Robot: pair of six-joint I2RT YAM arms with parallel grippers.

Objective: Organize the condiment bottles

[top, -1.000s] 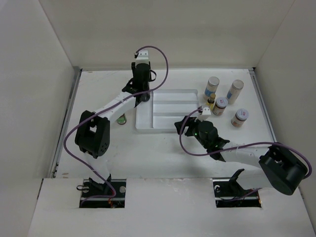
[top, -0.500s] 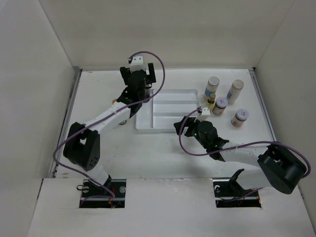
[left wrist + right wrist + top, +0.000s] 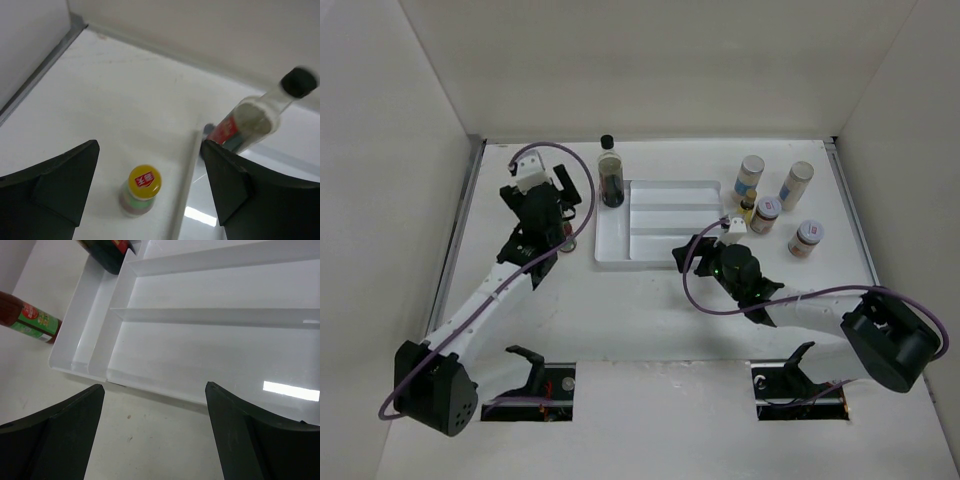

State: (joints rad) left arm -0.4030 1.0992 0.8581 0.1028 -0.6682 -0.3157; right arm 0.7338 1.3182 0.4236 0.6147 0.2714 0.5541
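Top external view: the left gripper [image 3: 545, 215] has been drawn back from the far left corner of the tray [image 3: 665, 238] and is now seen well to the left of it, over the table [image 3: 620, 300]. The tall black-capped bottle [image 3: 611, 172], which was enclosed by this gripper one second ago, is left standing alone and upright at the far end of the tray's narrow left compartment. The release is therefore done, and one bottle can be counted as put in place.

From the left wrist camera the jaws are seen wide apart, and nothing is held between them. The yellow-capped bottle [image 3: 142, 191] is framed below the gap, standing on the table just beside the tray's left rim. From above it is mostly hidden under the arm. It is judged that this bottle is to be taken next, and for this the gripper would have to be lowered around it.

The right gripper [image 3: 152, 390] has not been moved in the last second. It hangs near the near edge of the tray, its jaws also spread wide and empty. The white shakers [image 3: 751, 175] and the small amber bottle [image 3: 747, 207] are grouped on the table to the right of the tray, not yet sorted. Most of the task is judged to be still open.
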